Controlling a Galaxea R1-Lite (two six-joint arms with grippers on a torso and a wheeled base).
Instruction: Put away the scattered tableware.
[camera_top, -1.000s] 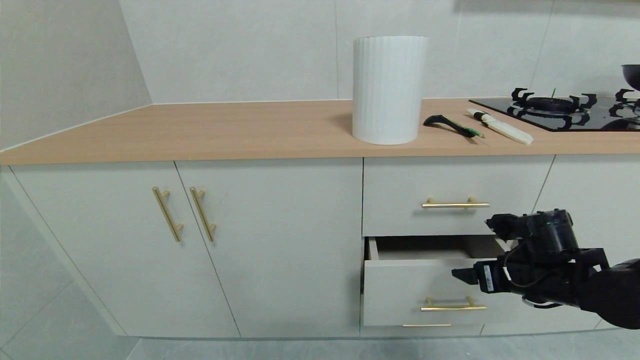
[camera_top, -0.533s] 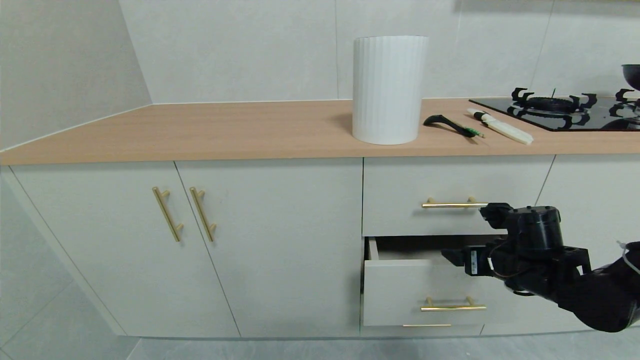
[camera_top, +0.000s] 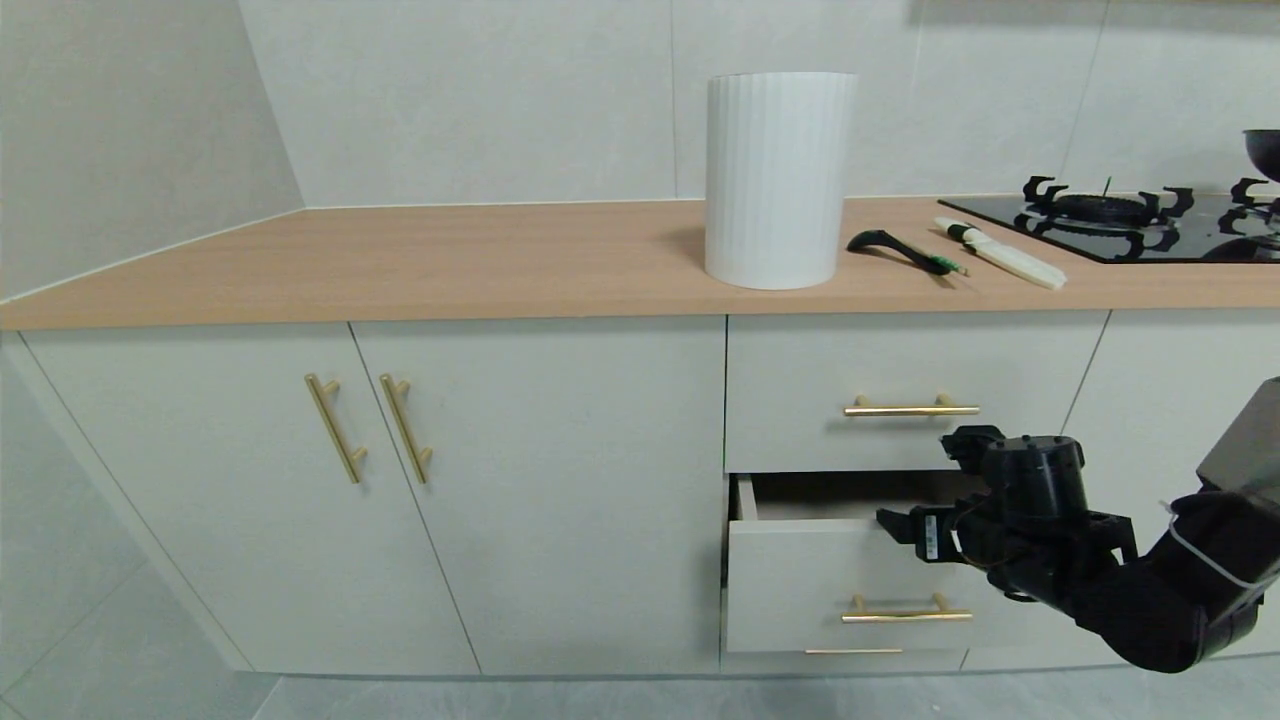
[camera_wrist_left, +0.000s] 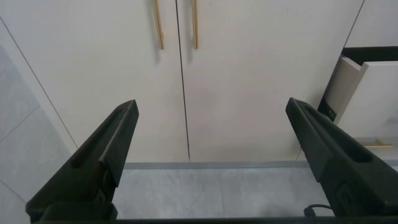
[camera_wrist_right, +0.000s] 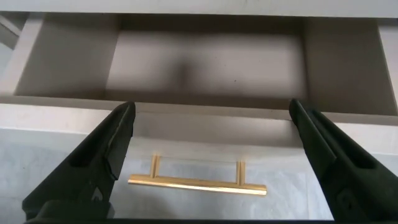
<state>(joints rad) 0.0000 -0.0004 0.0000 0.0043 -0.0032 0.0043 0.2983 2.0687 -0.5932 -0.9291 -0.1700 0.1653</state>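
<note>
Right gripper is wide open and empty, just in front of the part-open drawer. Left gripper is wide too. Spoon and knife lie on the counter, well above.

Risk: when the arm rises, a spread finger may snag the upper handle.

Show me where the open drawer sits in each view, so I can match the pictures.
Head view: open drawer under the closed top drawer, with the right gripper in front of it.
Left wrist view: its front corner, beside the double doors.
Right wrist view: its hollow inside, straight ahead of the right gripper.
Shared landmarks: the drawer's gold handle; the door handles.
</note>
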